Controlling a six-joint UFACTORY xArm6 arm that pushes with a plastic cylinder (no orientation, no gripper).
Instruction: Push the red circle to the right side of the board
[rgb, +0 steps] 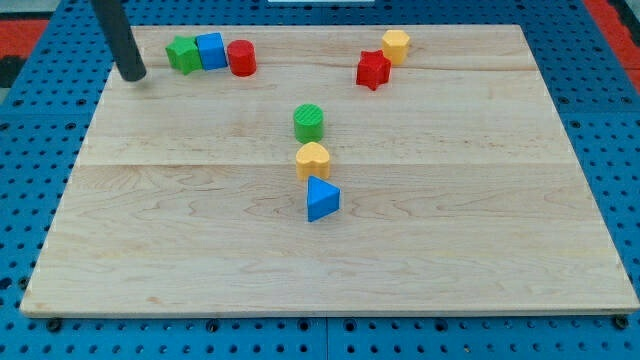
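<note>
The red circle (241, 57) stands near the board's top left, at the right end of a row with a blue cube (211, 50) and a green star (183, 54), all touching. My tip (132, 75) rests on the board to the left of this row, a little apart from the green star. The dark rod rises from it to the view's top.
A red star (373, 70) and a yellow hexagon (396, 45) sit together at the top right of centre. A green circle (309, 122), a yellow heart (312, 159) and a blue triangle (321, 198) form a column mid-board. The wooden board (500, 250) lies on a blue pegboard.
</note>
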